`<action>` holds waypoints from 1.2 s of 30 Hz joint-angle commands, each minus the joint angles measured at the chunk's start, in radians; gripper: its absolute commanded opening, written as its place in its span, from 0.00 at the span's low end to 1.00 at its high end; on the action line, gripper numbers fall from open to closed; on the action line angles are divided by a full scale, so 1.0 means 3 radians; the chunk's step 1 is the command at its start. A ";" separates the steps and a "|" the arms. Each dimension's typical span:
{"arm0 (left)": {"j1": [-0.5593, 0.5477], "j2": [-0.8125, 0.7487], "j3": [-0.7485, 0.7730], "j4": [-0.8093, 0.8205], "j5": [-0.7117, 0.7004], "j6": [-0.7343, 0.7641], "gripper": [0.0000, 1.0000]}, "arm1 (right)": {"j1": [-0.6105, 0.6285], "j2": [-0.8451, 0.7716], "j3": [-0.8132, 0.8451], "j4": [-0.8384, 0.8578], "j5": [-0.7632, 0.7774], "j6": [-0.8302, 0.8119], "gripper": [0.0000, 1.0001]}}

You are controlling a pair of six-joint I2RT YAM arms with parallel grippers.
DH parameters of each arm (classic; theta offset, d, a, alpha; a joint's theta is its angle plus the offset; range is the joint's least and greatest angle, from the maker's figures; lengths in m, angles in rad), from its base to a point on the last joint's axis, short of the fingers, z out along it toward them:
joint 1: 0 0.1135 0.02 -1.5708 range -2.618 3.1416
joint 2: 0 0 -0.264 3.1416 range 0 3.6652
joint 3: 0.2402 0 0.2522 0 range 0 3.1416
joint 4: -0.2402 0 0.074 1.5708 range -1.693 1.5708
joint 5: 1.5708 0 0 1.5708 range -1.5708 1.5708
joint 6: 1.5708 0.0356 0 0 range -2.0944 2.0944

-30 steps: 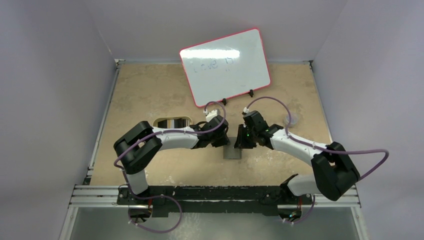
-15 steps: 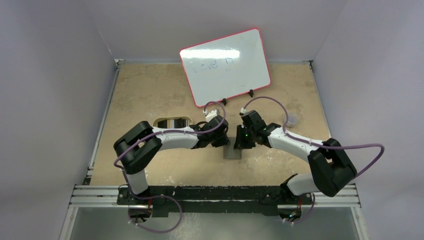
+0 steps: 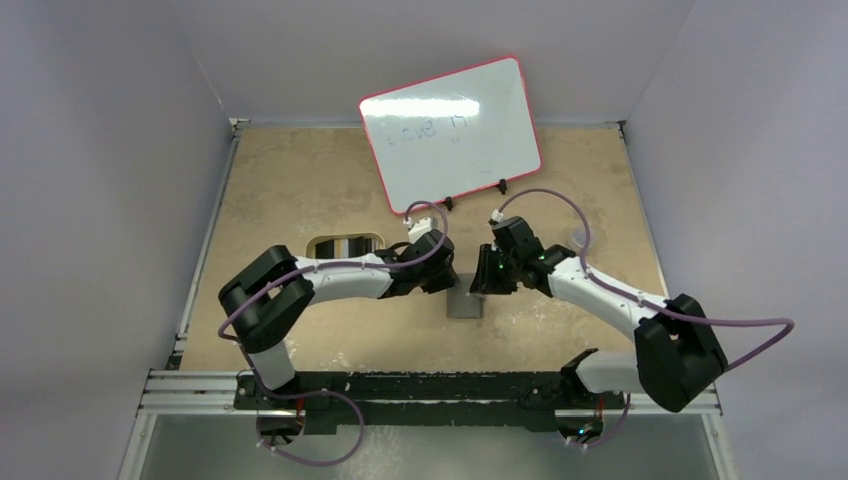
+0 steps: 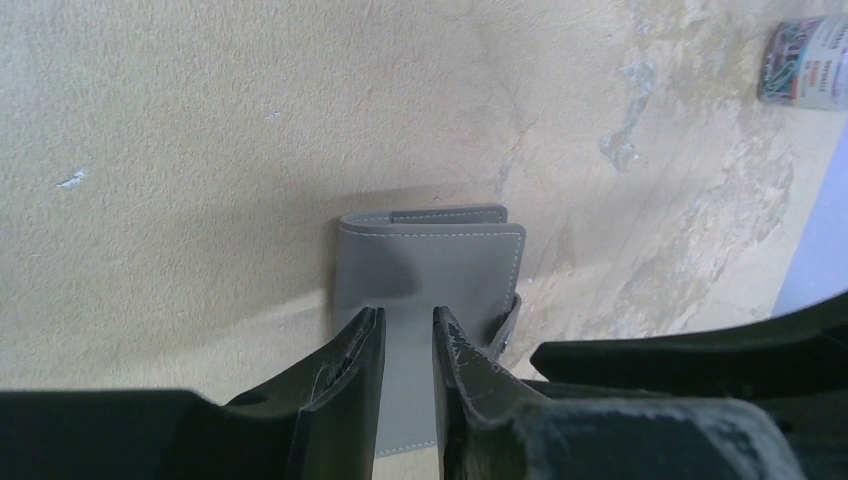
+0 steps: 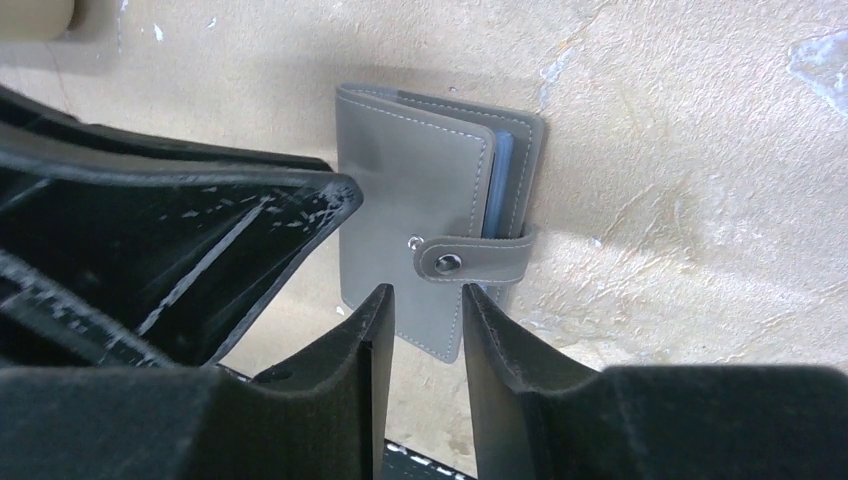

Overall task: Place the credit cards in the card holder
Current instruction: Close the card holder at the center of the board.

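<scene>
While the card holder (image 4: 430, 262) is lying closed at their tips, we are holding the left gripper (image 4: 407, 316) and right gripper (image 5: 427, 293) slightly parted, empty.

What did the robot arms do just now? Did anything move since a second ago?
Only the arms shifted a little: the left elbow swung left and the right elbow swung out to the right. Nothing was grabbed or let go. The left gripper and right gripper stayed by the card holder, which kept its spot. The whiteboard did not move.
</scene>
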 commanded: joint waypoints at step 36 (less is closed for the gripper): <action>0.0016 0.0321 0.0000 0.0466 0.0189 0.0136 0.20 | -0.0006 0.0374 0.0006 0.0401 -0.0218 -0.0385 0.27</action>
